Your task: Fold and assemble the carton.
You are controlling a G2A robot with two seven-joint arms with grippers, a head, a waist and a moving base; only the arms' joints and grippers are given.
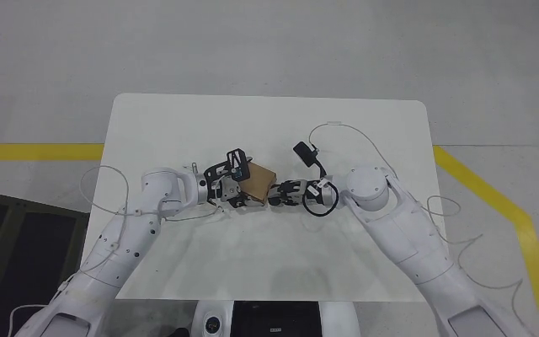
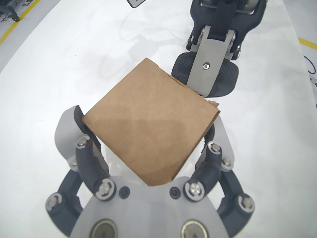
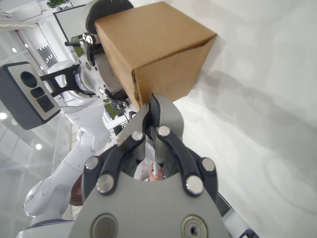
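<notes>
A small brown carton (image 1: 258, 180) is folded into a box shape and held just above the white table (image 1: 168, 126) near its middle. My left gripper (image 2: 148, 125) is wide open around the carton (image 2: 153, 125), with one finger on each of two opposite sides. My right gripper (image 3: 152, 100) is shut, and its tips touch a lower edge of the carton (image 3: 153, 50) on the side away from the left gripper (image 1: 238, 190). From the left wrist view, the right gripper (image 2: 205, 80) meets the carton's far edge, where a small flap edge sticks out. In the top view, the right gripper (image 1: 283, 192) is just right of the carton.
A thin white cable (image 1: 354, 135) loops over the table behind the right arm, and another cable (image 1: 93, 181) hangs off the left edge. Bare tabletop lies all around the carton. Yellow floor tape (image 1: 50, 152) runs past both table sides.
</notes>
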